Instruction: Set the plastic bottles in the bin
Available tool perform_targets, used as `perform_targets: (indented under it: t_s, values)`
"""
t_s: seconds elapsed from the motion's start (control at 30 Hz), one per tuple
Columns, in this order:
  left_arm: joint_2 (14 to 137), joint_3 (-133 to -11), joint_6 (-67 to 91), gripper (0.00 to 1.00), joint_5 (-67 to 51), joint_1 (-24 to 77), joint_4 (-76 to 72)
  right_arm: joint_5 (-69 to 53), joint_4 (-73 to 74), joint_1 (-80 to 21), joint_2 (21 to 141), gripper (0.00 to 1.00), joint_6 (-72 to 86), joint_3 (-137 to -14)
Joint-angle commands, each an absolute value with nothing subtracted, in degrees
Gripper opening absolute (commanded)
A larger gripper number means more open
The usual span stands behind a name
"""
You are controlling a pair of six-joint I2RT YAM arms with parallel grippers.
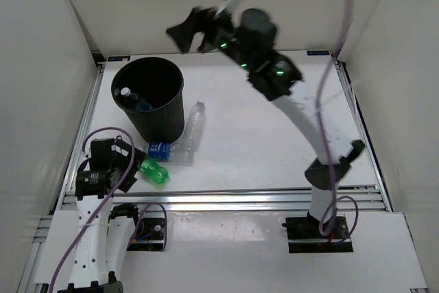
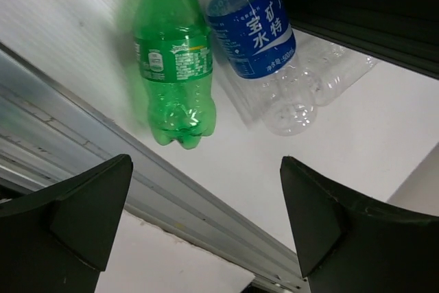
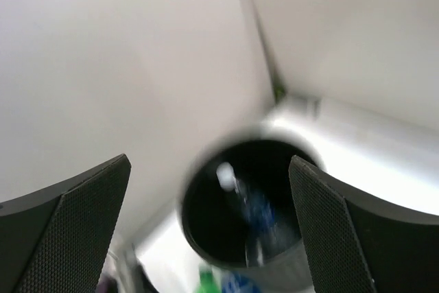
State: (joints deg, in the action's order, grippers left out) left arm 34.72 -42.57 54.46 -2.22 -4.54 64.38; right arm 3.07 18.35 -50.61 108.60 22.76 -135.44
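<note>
The black ribbed bin [image 1: 162,118] stands at the back left with a blue-labelled bottle [image 1: 134,103] lying inside it. On the table beside it lie a plain clear bottle [image 1: 195,123], another blue-labelled bottle [image 1: 167,150] and a green bottle [image 1: 155,172]. My left gripper [image 1: 129,164] is open, low at the near left, just short of the green bottle [image 2: 175,66] and the blue-labelled bottle [image 2: 257,32]. My right gripper [image 1: 186,32] hangs open and empty, high above and to the right of the bin [image 3: 206,255]; its view is blurred.
A silver aluminium rail [image 2: 137,183] runs along the table's near edge under my left gripper [image 2: 206,217]. White walls enclose the table on the left, back and right. The right arm [image 1: 309,121] arches over the right half.
</note>
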Motion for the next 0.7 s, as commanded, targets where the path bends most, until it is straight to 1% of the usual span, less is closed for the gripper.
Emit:
perform_targets:
  t_s: [0.0,0.03,0.1,0.13,0.2,0.3,0.43,0.67]
  values:
    - [35.3,-39.6,60.0,1.00,-6.1,-4.3,59.3,7.5,19.1,-50.0,101.8,1.00,18.3,-142.5]
    - [36.4,-38.4,60.9,1.00,-8.1,-4.3,57.8,7.5,22.9,-50.0,100.5,1.00,18.3,-142.5]
    - [38.7,-35.4,63.3,1.00,-9.9,-4.3,55.0,6.3,25.3,-50.0,98.0,1.00,19.3,-139.1]
    - [39.6,-34.6,63.8,1.00,-10.5,-4.3,52.9,6.2,27.0,-50.0,95.4,1.00,19.9,-135.4]
    - [43.0,-33.4,64.4,1.00,-10.5,-4.3,52.0,6.2,29.1,-50.0,93.7,1.00,20.6,-133.6]
    - [46.9,-32.9,65.0,1.00,-7.9,-4.3,51.5,5.6,34.3,-50.0,92.6,1.00,19.9,-134.5]
    - [49.2,-30.6,67.4,1.00,-5.5,-4.3,47.6,6.3,37.0,-50.0,90.6,1.00,17.8,-134.6]
    - [50.8,-25.4,70.0,1.00,-6.9,-4.3,43.2,6.9,39.8,-50.0,87.9,1.00,16.5,-130.7]
